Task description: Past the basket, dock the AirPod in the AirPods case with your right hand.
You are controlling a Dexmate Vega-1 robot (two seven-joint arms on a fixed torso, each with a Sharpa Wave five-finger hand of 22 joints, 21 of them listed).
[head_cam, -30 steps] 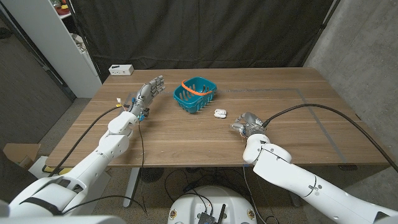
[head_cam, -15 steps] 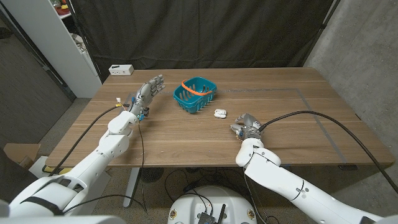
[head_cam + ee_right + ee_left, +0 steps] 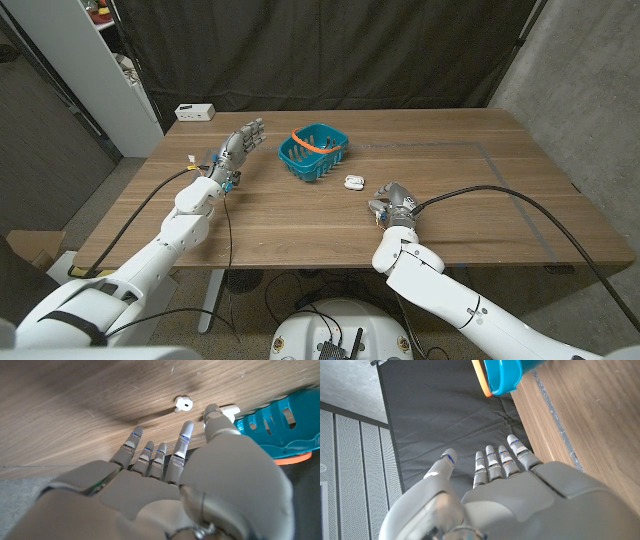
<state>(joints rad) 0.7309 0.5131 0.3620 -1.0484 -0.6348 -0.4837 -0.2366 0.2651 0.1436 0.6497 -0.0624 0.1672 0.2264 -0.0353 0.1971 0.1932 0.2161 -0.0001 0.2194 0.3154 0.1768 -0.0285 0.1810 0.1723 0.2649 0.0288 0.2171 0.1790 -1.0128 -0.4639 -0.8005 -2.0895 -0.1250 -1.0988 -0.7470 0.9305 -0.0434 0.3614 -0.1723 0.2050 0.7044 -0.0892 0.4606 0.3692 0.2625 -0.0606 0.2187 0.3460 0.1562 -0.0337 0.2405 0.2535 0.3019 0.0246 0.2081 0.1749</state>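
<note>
Docking is all ahead: AirPod [image 3: 183, 404] lies loose on the table [image 3: 480, 190] near its middle, beside the AirPods case [image 3: 353, 182] by the basket [image 3: 312, 152]; my right hand [image 3: 392, 202] hovers spread, holding nothing.

Lab, black curtain [image 3: 330, 50] backdrop, wooden table [image 3: 300, 215], concrete wall [image 3: 590, 70]

No readable text, labels, brands, numbers or signs appear on anything in these views.
</note>
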